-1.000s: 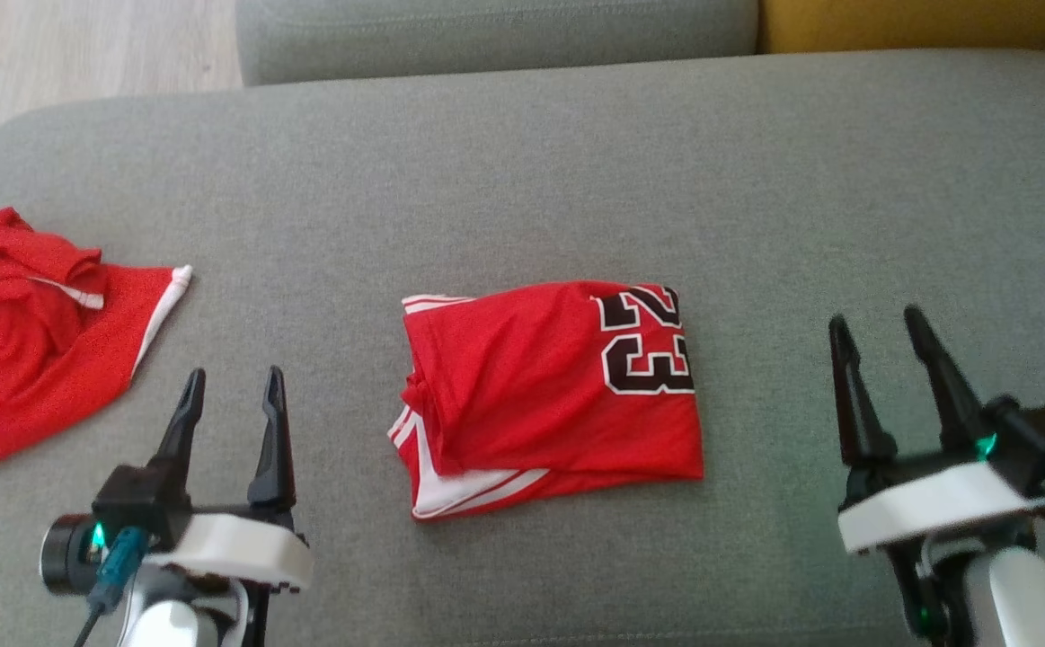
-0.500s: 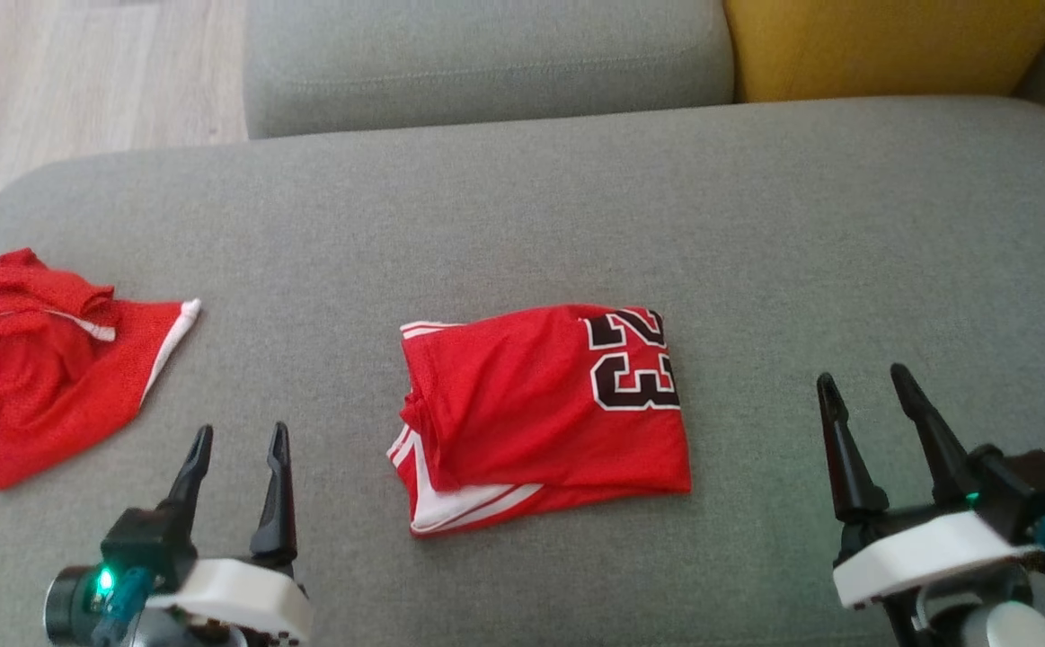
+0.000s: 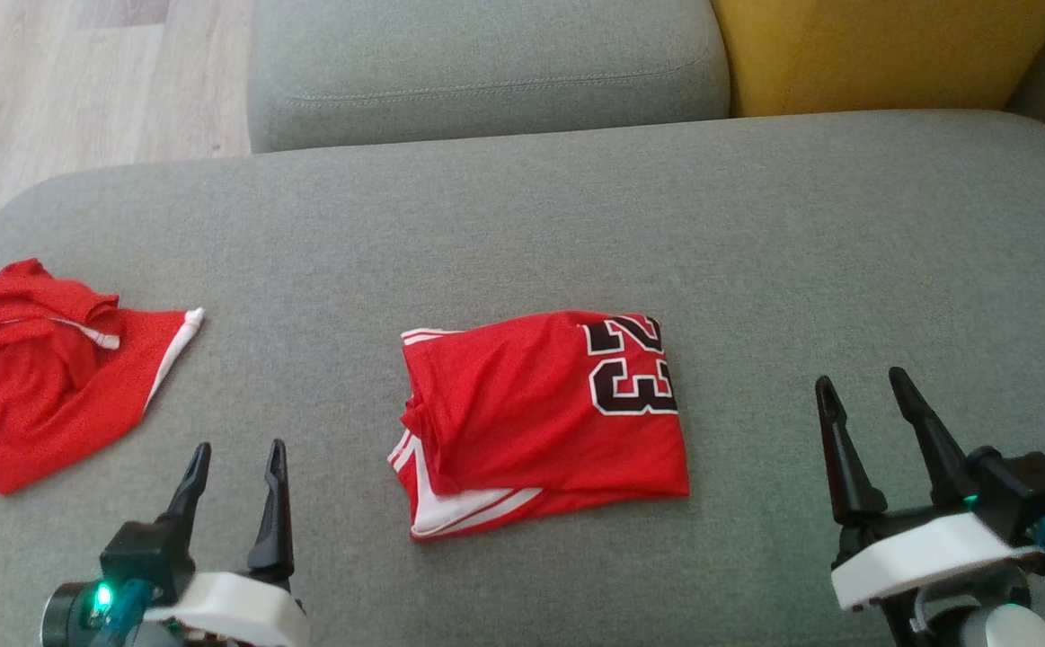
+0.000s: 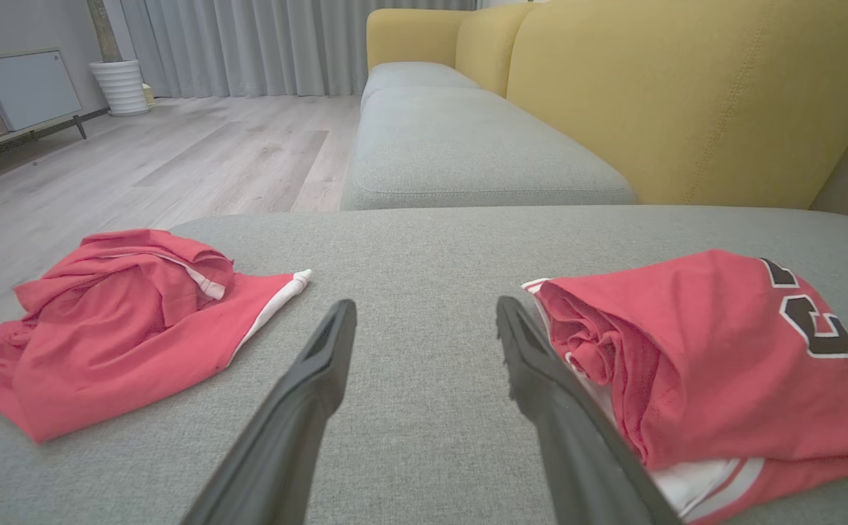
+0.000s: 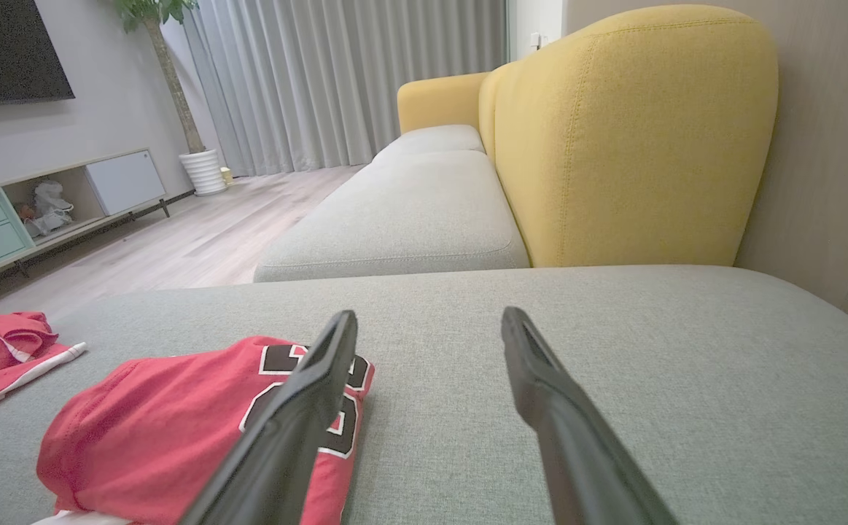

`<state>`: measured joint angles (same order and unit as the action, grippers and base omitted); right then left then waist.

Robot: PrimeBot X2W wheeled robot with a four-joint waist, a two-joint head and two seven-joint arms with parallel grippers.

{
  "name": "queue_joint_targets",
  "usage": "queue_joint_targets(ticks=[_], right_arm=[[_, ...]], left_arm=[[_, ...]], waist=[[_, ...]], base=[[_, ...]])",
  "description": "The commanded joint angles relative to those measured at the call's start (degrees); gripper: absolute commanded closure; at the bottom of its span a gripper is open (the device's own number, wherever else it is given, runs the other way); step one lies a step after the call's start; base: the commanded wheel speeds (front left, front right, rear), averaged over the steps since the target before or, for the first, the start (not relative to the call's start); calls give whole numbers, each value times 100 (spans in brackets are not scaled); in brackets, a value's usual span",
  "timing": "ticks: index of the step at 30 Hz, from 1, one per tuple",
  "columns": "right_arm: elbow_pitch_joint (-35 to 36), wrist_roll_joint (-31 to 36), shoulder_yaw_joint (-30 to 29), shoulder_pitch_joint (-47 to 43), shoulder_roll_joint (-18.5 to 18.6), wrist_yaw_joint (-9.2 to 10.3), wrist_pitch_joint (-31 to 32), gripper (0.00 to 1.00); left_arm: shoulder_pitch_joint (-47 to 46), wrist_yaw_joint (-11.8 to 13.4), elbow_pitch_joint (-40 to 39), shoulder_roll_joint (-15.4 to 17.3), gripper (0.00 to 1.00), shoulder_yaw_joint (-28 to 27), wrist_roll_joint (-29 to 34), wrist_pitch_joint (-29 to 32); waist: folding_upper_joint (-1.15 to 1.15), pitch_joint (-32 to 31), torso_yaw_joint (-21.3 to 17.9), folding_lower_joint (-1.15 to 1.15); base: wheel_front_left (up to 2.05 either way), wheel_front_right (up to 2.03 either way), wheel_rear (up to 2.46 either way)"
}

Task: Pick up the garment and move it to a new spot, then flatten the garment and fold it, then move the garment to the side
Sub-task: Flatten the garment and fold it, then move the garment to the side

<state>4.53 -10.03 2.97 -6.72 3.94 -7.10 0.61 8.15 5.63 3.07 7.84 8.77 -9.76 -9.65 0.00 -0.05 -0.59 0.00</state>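
We find the jersey (image 3: 544, 418) folded at cushion (image 3: 522, 225) centre; side move pending. Left gripper (image 3: 240, 445) at 7 o'clock, right gripper (image 3: 860, 377) at 4: fingers spread, empty. Next: pinch its edges.

Right gripper (image 5: 429, 315): fingers spread, empty, over grey cushion (image 5: 613, 350).
Folded red jersey (image 5: 176, 415): lies lower left.
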Motion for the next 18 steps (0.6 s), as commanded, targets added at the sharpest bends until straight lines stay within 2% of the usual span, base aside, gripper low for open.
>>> queue_joint_targets(ticks=[1, 18], right_arm=[[236, 17, 96, 110, -2, -39, 15, 0], [144, 8, 68, 161, -56, -39, -38, 0]], left_arm=[[-190, 48, -217, 96, 0, -153, -69, -16], [-240, 105, -272, 159, 0, -82, -70, -14]], waist=[[0, -2, -4, 0], [0, 64, 31, 0]], base=[[0, 0, 0], [0, 0, 0]])
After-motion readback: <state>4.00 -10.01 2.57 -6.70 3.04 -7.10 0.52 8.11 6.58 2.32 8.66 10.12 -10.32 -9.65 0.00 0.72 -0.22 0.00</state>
